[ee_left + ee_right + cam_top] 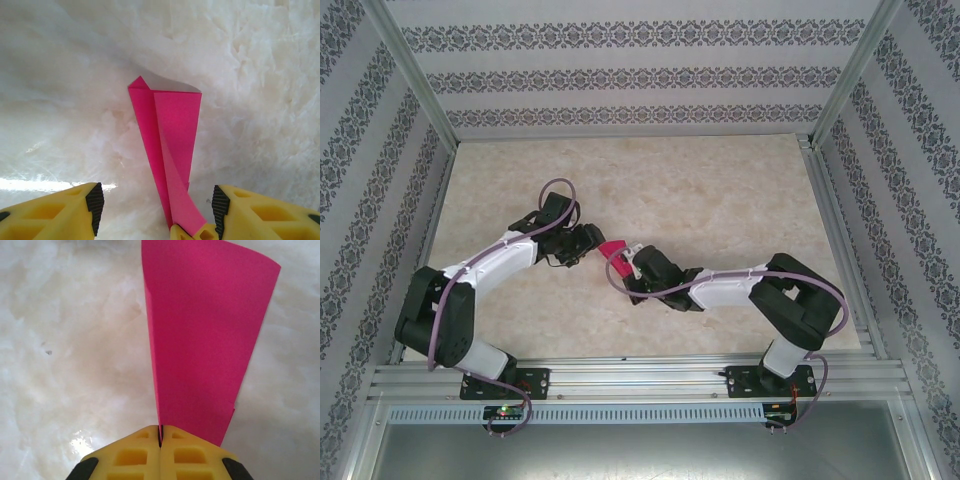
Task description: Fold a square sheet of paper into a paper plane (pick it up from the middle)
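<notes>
The magenta paper, folded into a long tapering wedge, sits over the middle of the marble-patterned table, pinched at its narrow end by your right gripper. In your right wrist view the paper fans up and away from the seam where the two yellow fingers meet. Your right gripper is pressed fully together on it, tip against tip. A second layer peeks out along the paper's lower right edge there. From your left wrist, the paper shows its folds: a long flap lapped over the left half, a slanting crease down the middle and a small peak at the far left corner. A grey shadow falls on the table behind its far edge. Your left gripper stands wide apart around the narrow end, its black pads to either side. The paper lies clear of the left pad and just beside the right one, and you cannot tell whether it touches that one. From above, your left gripper reaches the table's middle from the left and your right from the near right, the two arms nose to nose over the paper.
</notes>
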